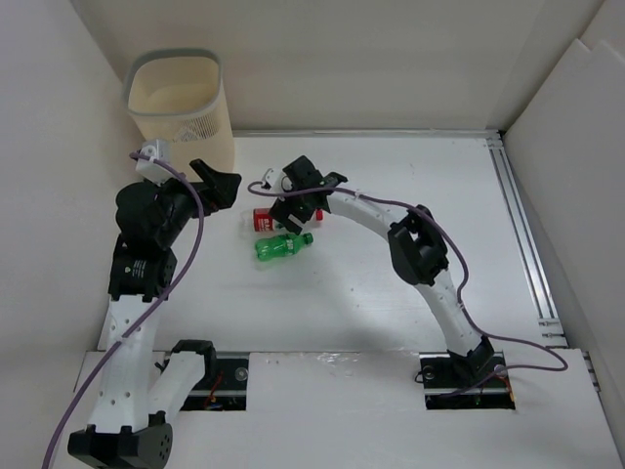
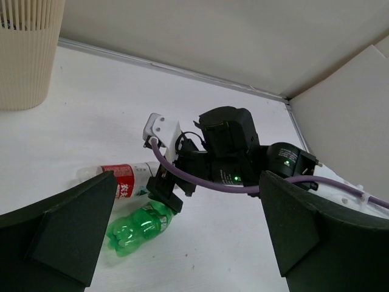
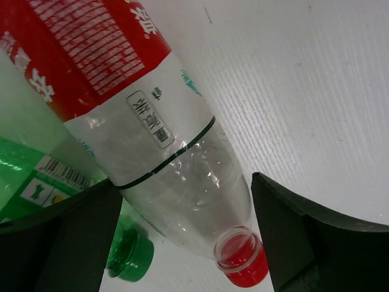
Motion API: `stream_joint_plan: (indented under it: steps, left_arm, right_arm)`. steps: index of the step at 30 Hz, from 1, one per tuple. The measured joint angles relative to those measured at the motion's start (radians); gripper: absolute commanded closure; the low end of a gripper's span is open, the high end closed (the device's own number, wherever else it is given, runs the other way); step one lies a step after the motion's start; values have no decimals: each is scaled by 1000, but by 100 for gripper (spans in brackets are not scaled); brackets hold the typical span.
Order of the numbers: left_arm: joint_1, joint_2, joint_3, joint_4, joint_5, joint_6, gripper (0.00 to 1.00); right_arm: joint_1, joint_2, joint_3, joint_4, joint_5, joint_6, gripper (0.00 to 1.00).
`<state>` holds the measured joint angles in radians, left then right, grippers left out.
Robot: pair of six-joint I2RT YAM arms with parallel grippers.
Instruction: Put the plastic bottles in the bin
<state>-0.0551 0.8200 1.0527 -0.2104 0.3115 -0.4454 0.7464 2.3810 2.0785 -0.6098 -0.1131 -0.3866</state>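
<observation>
The red-label bottle (image 3: 152, 140) is lying with its neck between the right gripper's (image 3: 185, 194) parted fingers, long axis running askew across their gap, while the left gripper (image 2: 188, 201), fingers wide apart, is hovering farther off.

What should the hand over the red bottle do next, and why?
Probably close the right gripper on the red-labelled bottle: its open fingers sit on either side of the bottle's clear neck end, which lies on the table beside the green bottle.

White arm links (image 1: 363, 210), black joints (image 1: 420, 256), purple cables (image 2: 206, 186) alongside (black wedge-shaped jaws, one green light (image 2: 235, 178)).
</observation>
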Motion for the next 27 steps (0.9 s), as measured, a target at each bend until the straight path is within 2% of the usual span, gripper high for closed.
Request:
stream_joint_plan:
  steps: [2, 3, 6, 9, 10, 12, 13, 14, 16, 17, 21, 27]
  left_arm:
    - [0, 0, -6, 2, 0, 0, 0]
    - [0, 0, -11, 2, 0, 0, 0]
    - [0, 0, -24, 2, 0, 0, 0]
    - [0, 0, -33, 2, 0, 0, 0]
    - [0, 0, -36, 4, 0, 0, 0]
    - [0, 0, -47, 13, 3, -1, 0]
    - [0, 1, -52, 20, 4, -1, 0]
    - [0, 4, -61, 25, 6, -3, 0]
    - [0, 15, -76, 45, 13, -10, 0]
    - [0, 26, -80, 54, 18, -15, 0]
    - [0, 93, -82, 119, 62, -51, 0]
    - [-25, 242, -80, 257, 162, -115, 0]
  right_arm:
    - [-10, 18, 0, 14, 1, 17, 15]
    - [-16, 24, 0, 19, 0, 21, 23]
    - [-35, 49, 28, 17, -2, 37, 38]
    - [-52, 81, 80, 19, -9, 51, 46]
    - [-56, 82, 83, 21, -15, 56, 53]
    - [-68, 81, 81, 26, -26, 76, 58]
    - [-74, 80, 73, 36, -34, 88, 76]
    - [-80, 74, 62, 48, -44, 100, 80]
    - [-102, 50, 18, 71, -66, 135, 83]
    - [-118, 32, -9, 79, -80, 154, 93]
    - [-202, -95, -161, 126, -124, 244, 94]
    - [-282, -417, -388, 202, -74, 451, 94]
